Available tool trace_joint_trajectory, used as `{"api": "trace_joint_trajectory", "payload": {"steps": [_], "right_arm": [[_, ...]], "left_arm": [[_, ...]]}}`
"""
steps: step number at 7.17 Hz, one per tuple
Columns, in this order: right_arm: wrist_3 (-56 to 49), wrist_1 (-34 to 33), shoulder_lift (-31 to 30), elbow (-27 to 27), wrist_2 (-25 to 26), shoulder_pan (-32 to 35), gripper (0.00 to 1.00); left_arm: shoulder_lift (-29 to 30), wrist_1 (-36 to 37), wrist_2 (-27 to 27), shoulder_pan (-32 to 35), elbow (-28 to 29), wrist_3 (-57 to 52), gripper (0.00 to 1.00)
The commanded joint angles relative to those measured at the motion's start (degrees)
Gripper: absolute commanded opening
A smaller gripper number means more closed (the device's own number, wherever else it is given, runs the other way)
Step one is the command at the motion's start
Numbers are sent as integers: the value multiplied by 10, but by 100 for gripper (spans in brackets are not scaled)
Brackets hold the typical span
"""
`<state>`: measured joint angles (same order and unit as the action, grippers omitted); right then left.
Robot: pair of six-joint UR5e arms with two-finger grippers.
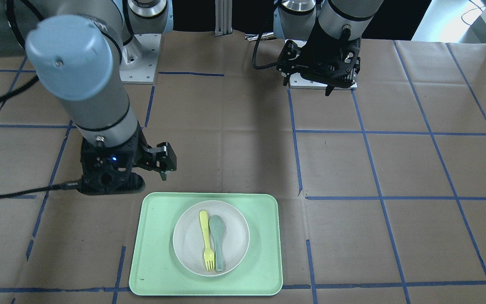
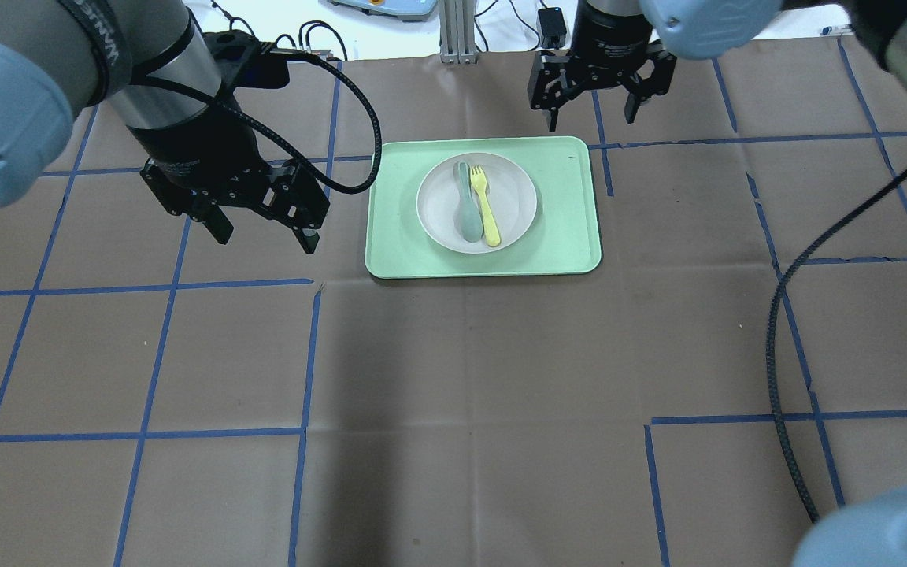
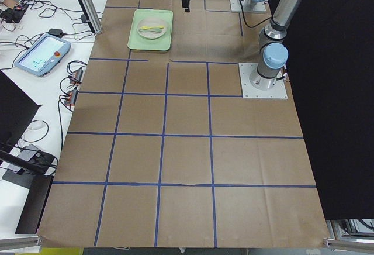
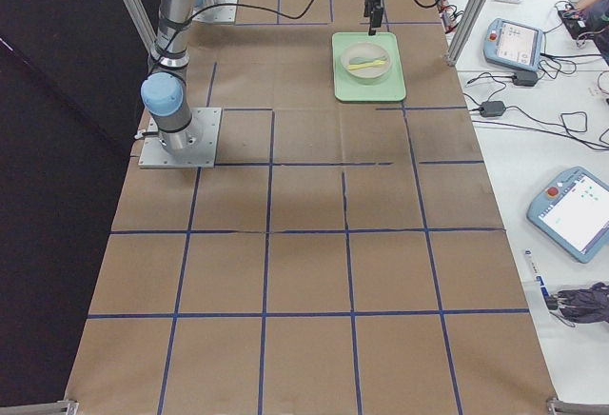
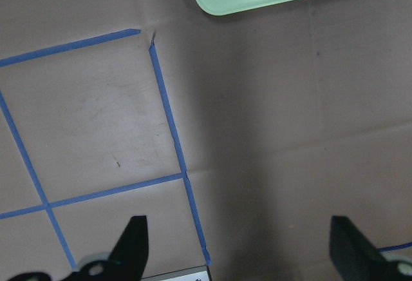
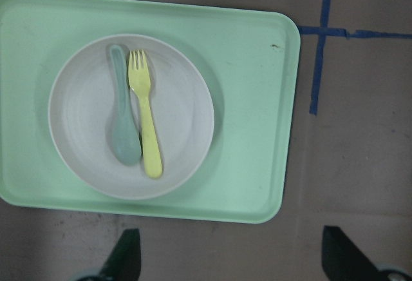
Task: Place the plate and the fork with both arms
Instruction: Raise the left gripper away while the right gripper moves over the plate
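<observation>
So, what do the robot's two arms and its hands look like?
Both arms are round grey metal tubes with light-blue caps on the joints. A black cable runs along the left arm and another along the right arm. The left hand and the right hand are black, each with two thin fingers. A small blue light glows on the right one.

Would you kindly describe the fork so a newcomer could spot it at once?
Find the mint-green tray; a round off-white plate sits on it. Two utensils lie side by side on the plate: the fork is the pale-yellow one with tines, not the grey-green spoon.
</observation>
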<state>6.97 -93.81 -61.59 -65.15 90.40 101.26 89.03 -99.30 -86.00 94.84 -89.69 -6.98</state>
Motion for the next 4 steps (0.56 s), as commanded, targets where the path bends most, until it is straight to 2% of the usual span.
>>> {"api": "trace_joint_trajectory", "payload": {"steps": [1,4], "right_arm": [[36,0,91,75,-3,25,100],[66,-14,141,69,0,26,100]], "left_arm": [[-6,8,0,-10,-15,-1,100],[-12,7,0,-40,-15,-1,100]]}}
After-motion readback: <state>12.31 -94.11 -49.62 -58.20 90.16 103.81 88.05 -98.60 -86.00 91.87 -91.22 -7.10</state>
